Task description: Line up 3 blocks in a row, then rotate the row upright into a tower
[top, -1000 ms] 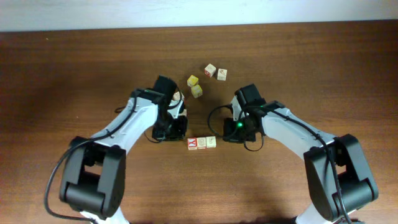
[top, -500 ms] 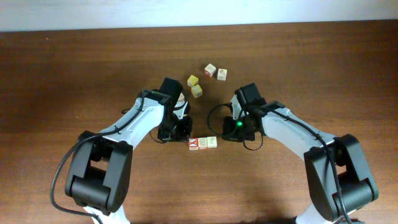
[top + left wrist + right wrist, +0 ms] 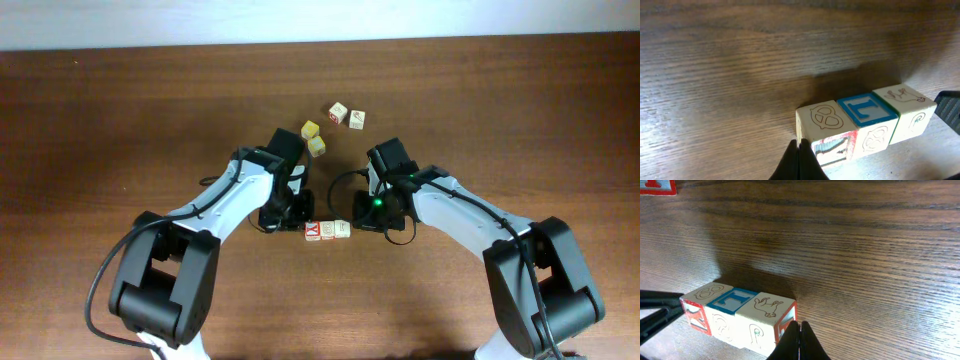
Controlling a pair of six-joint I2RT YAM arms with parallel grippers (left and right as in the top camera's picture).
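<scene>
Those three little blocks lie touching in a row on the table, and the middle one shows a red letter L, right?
Not quite. The L on the middle block is blue, set in a blue frame, not red; the left wrist view shows it plainly. The rest holds: the three blocks lie touching in a row on the table.

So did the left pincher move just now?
Yes. In the overhead view the left gripper has slid to the right, closer to the row of three blocks and nearer under the yellow cubes, which stayed where they were.
</scene>
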